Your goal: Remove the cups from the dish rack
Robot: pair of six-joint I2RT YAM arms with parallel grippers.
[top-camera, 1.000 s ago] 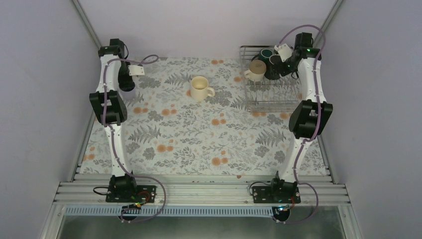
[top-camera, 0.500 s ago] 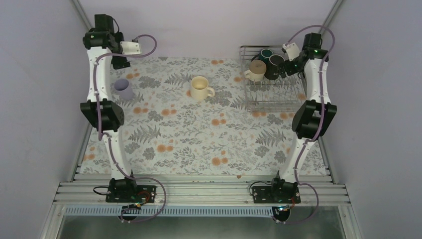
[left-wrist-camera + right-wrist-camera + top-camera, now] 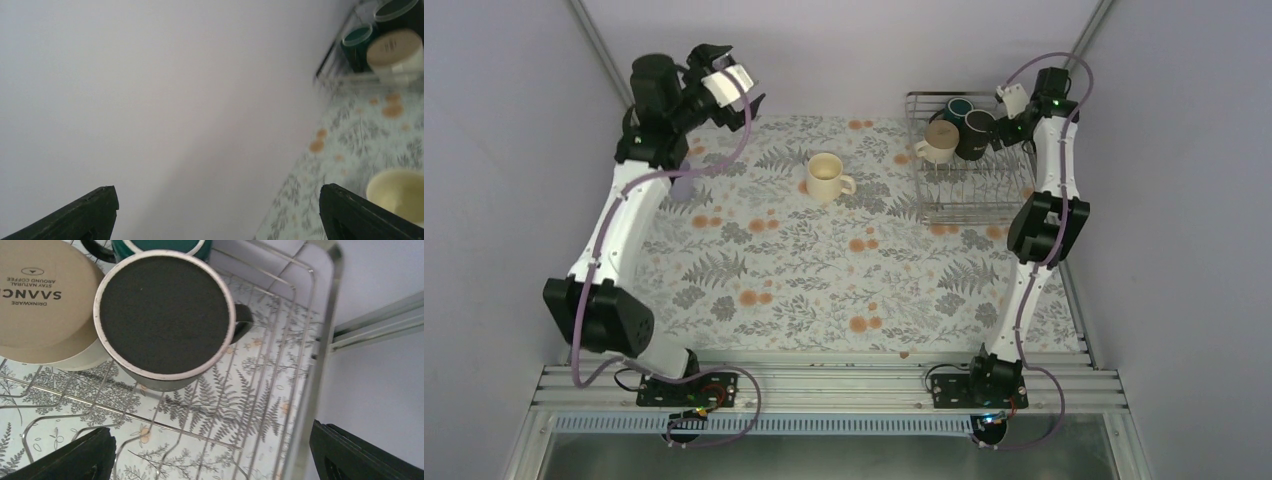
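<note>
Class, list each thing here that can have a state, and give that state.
Left gripper: open, empty
Right gripper: open, empty
Cream mug on the table: upright
Cream mug in the rack: upside down
Black mug: upside down, in the rack
Green mug: in the rack
Dish rack: holds three mugs

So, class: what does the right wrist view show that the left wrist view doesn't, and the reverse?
Right wrist only: the wire floor of the rack, seen close up. Left wrist only: a loose cream mug on the cloth. Both: the rack, holding an upturned cream mug and a green mug.
</note>
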